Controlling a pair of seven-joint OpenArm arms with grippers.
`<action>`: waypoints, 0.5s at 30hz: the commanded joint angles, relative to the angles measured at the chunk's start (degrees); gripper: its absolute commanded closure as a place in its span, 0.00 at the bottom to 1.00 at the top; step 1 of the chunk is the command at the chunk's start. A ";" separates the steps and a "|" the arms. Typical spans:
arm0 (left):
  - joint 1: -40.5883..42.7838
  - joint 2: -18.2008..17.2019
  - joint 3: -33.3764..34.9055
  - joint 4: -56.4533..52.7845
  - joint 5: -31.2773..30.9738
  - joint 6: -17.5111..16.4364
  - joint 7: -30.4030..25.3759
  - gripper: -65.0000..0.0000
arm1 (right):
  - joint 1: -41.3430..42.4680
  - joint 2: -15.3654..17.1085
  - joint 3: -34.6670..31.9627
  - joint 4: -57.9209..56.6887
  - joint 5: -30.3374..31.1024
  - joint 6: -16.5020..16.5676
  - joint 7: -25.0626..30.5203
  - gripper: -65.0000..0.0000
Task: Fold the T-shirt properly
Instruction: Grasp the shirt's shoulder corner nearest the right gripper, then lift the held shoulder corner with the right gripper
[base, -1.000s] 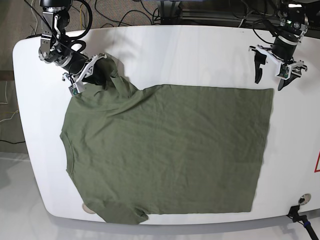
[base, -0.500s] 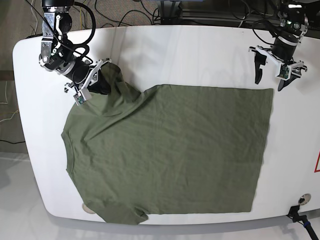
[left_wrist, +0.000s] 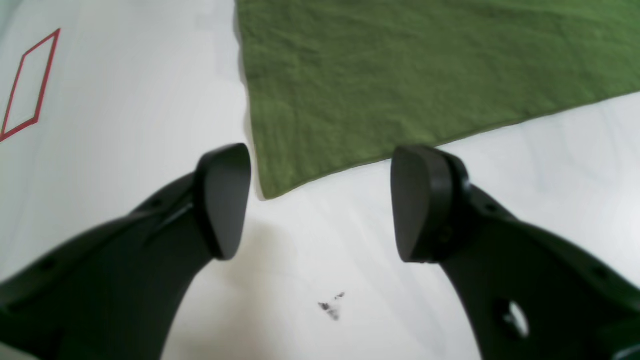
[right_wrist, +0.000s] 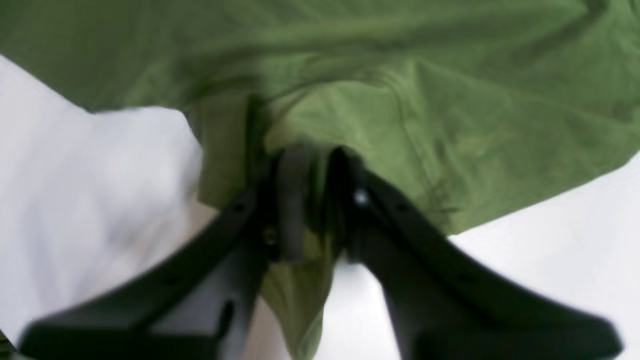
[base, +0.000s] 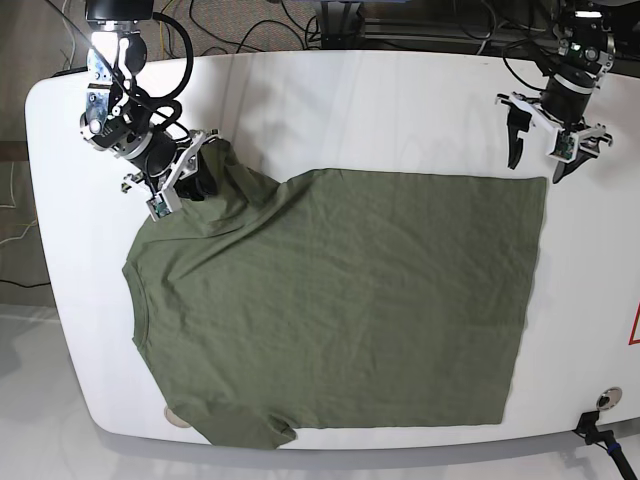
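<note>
The T-shirt (base: 330, 300) lies flat across the middle of the table (base: 380, 110). Right gripper (right_wrist: 312, 200): jaws clamped on a sleeve fold. Left gripper (left_wrist: 320, 200): jaws apart, empty, beside the hem corner. No legible writing.

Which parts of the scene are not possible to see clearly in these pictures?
- Right wrist view: blurred; whether the right gripper still pinches the T-shirt sleeve is unclear.
- Base view: that gripper's fingertips hide part of the bunched sleeve cloth.
- Left wrist view: most of the shirt is cut off by the frame; only its corner shows before the open left gripper.
</note>
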 joint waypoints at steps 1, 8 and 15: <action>-0.17 -0.62 -0.49 1.18 -0.59 0.32 -0.80 0.36 | 0.68 0.66 0.45 1.08 1.15 0.73 1.59 0.73; -0.79 -0.52 -0.57 1.30 -0.90 0.47 0.32 0.36 | 0.32 0.68 0.78 1.20 1.95 0.94 1.38 0.66; -2.78 -0.47 -0.63 0.28 -1.00 0.68 3.56 0.39 | 0.21 0.71 1.13 1.35 1.89 0.98 1.02 0.65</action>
